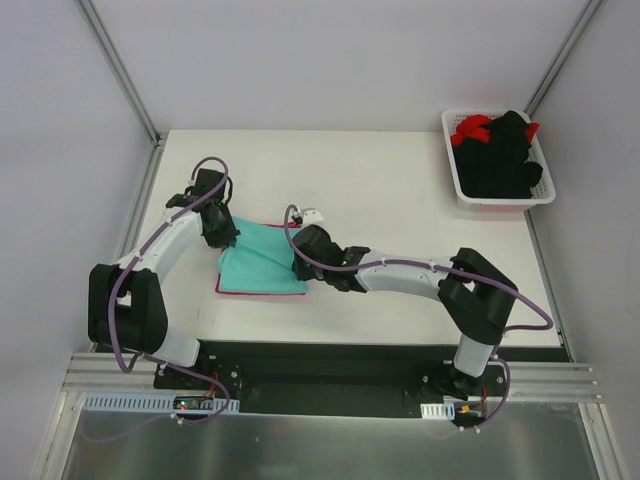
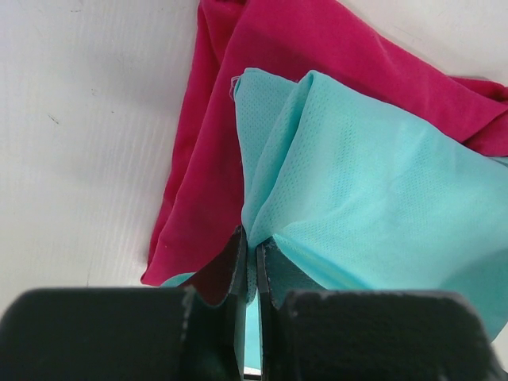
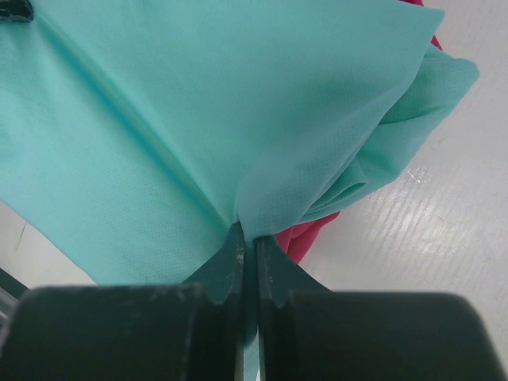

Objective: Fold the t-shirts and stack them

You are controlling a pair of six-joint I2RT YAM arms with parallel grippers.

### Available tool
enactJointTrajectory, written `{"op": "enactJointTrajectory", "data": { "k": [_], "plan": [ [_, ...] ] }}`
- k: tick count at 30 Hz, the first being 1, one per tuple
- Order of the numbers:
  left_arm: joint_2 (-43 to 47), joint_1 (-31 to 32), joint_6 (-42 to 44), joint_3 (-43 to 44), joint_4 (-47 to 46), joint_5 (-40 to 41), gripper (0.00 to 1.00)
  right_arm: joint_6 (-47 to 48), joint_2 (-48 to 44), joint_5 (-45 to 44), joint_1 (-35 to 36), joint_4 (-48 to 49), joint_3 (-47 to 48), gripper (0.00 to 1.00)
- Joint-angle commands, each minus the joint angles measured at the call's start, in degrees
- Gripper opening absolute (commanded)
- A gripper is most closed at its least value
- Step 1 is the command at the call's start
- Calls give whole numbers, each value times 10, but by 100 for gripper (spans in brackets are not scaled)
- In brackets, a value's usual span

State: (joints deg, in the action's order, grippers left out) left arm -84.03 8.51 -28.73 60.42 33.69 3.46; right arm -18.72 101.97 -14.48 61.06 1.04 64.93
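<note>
So on the left, the left gripper (image 2: 248,238) is pinching shut on the teal t-shirt (image 1: 258,262) at its left edge, with its jaws pressed together and a fold of the mint cloth bunching up between them. The teal t-shirt is lying a bit left of the middle of the table (image 1: 400,190). It's roughly folded into a flattish patch, with a fine mesh-looking weave, and it's puffing up into creases where it's being held. It's sitting right on top of the magenta t-shirt (image 2: 262,71), which is peeking out as a thin strip along the near edge. In the left wrist view the pink is spreading out underneath and past the teal, kinda rumpled. Moving right, the right gripper (image 3: 246,236) is clamping the teal shirt's right edge the same way. Its jaws are closed on a ridge of cloth that's fanning out away from it, and a bit of pink is showing under the fold. The right arm (image 1: 400,272) is stretching low across the near middle of the table to get there, covering the shirt's right corner from above. Way over in the far right corner, a white basket (image 1: 500,200) is holding a heap of black garments (image 1: 505,165) with a red garment (image 1: 470,128) poking out on top, well apart from the shirts.
</note>
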Motion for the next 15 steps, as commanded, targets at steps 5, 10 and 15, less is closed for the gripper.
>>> {"op": "enactJointTrajectory", "data": {
  "k": [5, 10, 15],
  "plan": [
    [13, -11, -2, 35, -15, 21, 0, 11, -3, -11, 2, -20, 22, 0],
    [21, -11, -1, 47, -16, 18, 0, 30, -5, -15, -3, -40, 48, 0],
    [22, -11, 2, 68, -14, 19, 0, 42, -5, -13, -14, -55, 71, 0]
  ]
}}
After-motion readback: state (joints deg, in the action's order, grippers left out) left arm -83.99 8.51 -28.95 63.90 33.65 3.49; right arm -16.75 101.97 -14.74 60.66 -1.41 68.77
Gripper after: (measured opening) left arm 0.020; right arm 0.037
